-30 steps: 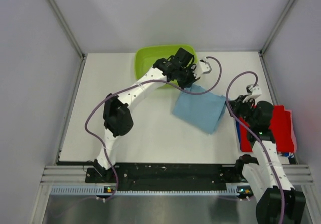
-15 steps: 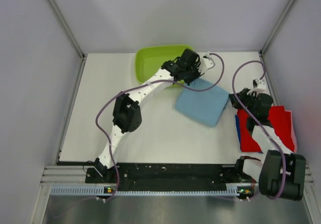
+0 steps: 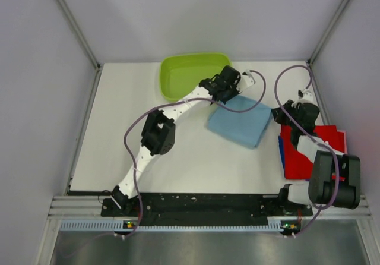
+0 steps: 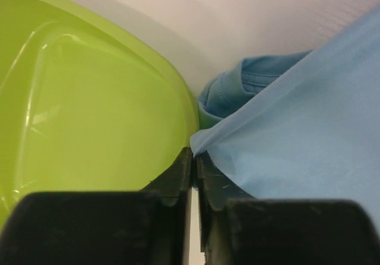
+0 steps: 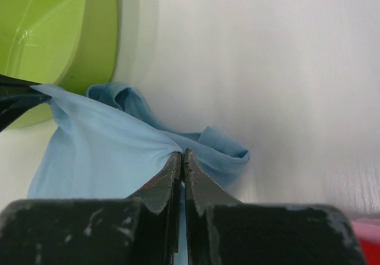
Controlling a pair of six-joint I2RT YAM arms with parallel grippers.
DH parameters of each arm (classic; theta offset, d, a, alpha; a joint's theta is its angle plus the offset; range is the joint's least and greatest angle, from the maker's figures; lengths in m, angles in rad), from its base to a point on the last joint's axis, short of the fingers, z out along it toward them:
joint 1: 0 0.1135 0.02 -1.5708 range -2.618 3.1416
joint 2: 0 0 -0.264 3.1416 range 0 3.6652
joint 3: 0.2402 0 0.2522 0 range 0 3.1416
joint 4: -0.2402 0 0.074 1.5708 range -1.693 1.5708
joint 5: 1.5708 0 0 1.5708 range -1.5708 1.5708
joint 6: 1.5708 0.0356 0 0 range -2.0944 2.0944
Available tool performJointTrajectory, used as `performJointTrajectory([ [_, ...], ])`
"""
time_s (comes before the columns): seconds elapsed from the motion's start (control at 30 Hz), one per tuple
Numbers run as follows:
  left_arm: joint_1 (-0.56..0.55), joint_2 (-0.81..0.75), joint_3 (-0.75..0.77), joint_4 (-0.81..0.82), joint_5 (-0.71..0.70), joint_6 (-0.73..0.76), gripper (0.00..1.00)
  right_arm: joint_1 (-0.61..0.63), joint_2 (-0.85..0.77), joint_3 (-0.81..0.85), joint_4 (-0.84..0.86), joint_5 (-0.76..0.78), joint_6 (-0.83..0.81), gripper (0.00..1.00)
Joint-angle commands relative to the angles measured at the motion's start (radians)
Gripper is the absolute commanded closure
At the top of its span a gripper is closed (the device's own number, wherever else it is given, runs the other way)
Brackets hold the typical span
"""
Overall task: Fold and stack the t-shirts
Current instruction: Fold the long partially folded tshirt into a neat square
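Cloth is pinched in both my tools. My left tool [image 4: 193, 171] is narrow, clamped on one corner of the light blue soft cloth t-shirt [image 3: 238, 124], with only fabric between the jaws. My right tool [image 5: 181, 169] is likewise squeezed onto another edge of the same shirt, and a bunched fold of blue sits just behind the pinch.

From the top view the shirt lies as a rough folded rectangle on the white desk [image 3: 119, 134], about 3 o'clock from desk centre. Left tool is at its 12 o'clock corner, right tool at its 2 o'clock corner.

Lime-green plastic basin [image 3: 184, 73] is at the desk's 12 o'clock, just beside the left tool's corner.

Folded red cloth t-shirt [image 3: 336, 139] is at 4 o'clock, partly under my right arm. It lies on a darker blue folded t-shirt [image 3: 279, 151], which shows only as a strip at the red one's 9 o'clock side.
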Motion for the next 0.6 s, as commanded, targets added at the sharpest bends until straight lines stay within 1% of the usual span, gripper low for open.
performJointTrajectory([
  [0.0, 0.012, 0.005, 0.035, 0.082, -0.105, 0.054, 0.78, -0.012, 0.053, 0.091, -0.005, 0.058, -0.034, 1.00],
  [0.03, 0.011, 0.002, 0.034, 0.090, -0.116, 0.062, 0.69, -0.012, 0.060, 0.099, -0.005, 0.064, -0.037, 0.95],
  [0.07, 0.011, -0.003, 0.036, 0.104, -0.128, 0.063, 0.59, -0.012, 0.068, 0.114, -0.013, 0.061, -0.040, 0.87],
  [0.1, 0.011, -0.010, 0.041, 0.113, -0.137, 0.071, 0.52, -0.012, 0.073, 0.139, -0.036, 0.058, -0.052, 0.81],
  [0.13, 0.011, -0.018, 0.047, 0.117, -0.143, 0.080, 0.48, -0.012, 0.079, 0.178, -0.083, 0.076, -0.072, 0.74],
  [0.27, 0.009, -0.073, 0.076, 0.116, -0.145, 0.142, 0.35, -0.012, 0.077, 0.346, -0.303, 0.184, -0.152, 0.55],
  [0.33, 0.006, -0.108, 0.076, 0.111, -0.147, 0.168, 0.31, -0.012, 0.068, 0.430, -0.390, 0.189, -0.196, 0.51],
  [0.43, 0.000, -0.156, 0.074, 0.069, -0.127, 0.185, 0.29, -0.010, 0.047, 0.531, -0.540, 0.146, -0.233, 0.50],
  [0.5, -0.005, -0.191, 0.058, 0.024, -0.093, 0.165, 0.29, -0.001, 0.015, 0.542, -0.588, 0.106, -0.215, 0.50],
  [0.57, -0.011, -0.228, 0.010, -0.013, -0.052, 0.137, 0.29, 0.031, -0.025, 0.512, -0.610, 0.071, -0.178, 0.50],
])
